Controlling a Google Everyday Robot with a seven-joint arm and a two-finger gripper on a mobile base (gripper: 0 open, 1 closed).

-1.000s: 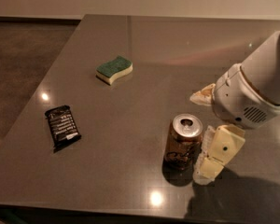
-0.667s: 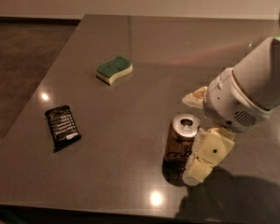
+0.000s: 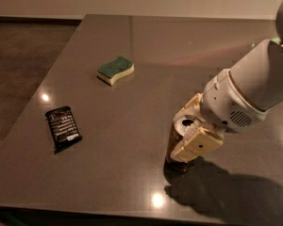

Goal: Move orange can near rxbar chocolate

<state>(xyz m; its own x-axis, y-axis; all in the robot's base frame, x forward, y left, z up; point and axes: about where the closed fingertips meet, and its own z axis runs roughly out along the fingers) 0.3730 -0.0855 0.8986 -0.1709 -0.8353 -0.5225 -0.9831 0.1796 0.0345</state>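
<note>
The orange can [image 3: 174,142] stands upright at the front right of the table, its silver top showing. My gripper [image 3: 183,132] reaches in from the right and straddles the can, with one cream finger [image 3: 189,105] behind it and the other in front. The jaws are closing around the can, which rests on the table. The rxbar chocolate [image 3: 63,127], a flat black bar with white text, lies at the front left, far from the can.
A green-and-cream wavy sponge [image 3: 115,70] lies at mid-table, behind and left of the can. The grey table [image 3: 132,182] has its front edge close below the can. The arm's bulky white wrist [image 3: 254,88] covers the right side.
The gripper has moved left from beside the can, so that its fingers now stand on both sides of it. The can, bar and sponge have not moved.
</note>
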